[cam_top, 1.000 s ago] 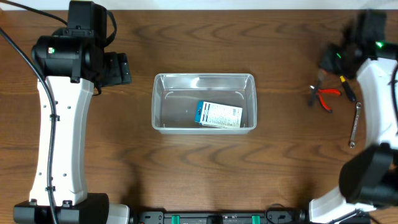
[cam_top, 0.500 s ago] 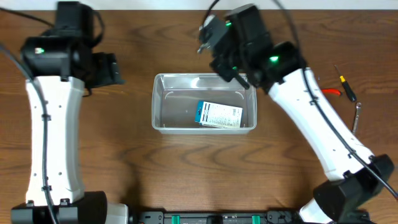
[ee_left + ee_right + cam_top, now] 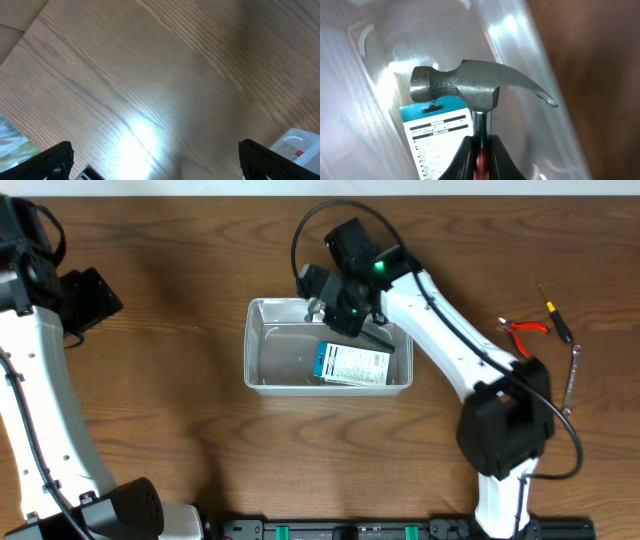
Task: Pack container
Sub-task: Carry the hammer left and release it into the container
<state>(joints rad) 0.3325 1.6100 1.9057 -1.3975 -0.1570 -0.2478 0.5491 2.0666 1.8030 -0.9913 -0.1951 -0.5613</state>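
Observation:
The clear plastic container (image 3: 262,370) sits mid-table and holds a small blue-and-white box (image 3: 351,365). My right gripper (image 3: 345,310) hangs over the container's back rim, shut on the handle of a small claw hammer (image 3: 470,90). In the right wrist view the steel hammer head is above the container (image 3: 540,75), with the box (image 3: 437,137) below it. My left gripper (image 3: 155,162) is open and empty over bare wood at the far left; in the overhead view it is at the table's left edge (image 3: 95,298).
Red-handled pliers (image 3: 522,330), a yellow-tipped screwdriver (image 3: 556,315) and a wrench (image 3: 571,380) lie at the right side of the table. The wooden table (image 3: 180,440) surrounds the container.
My right arm has swung from the far right to over the container, carrying the hammer, and has come lower over the back rim. My left arm has drawn further left.

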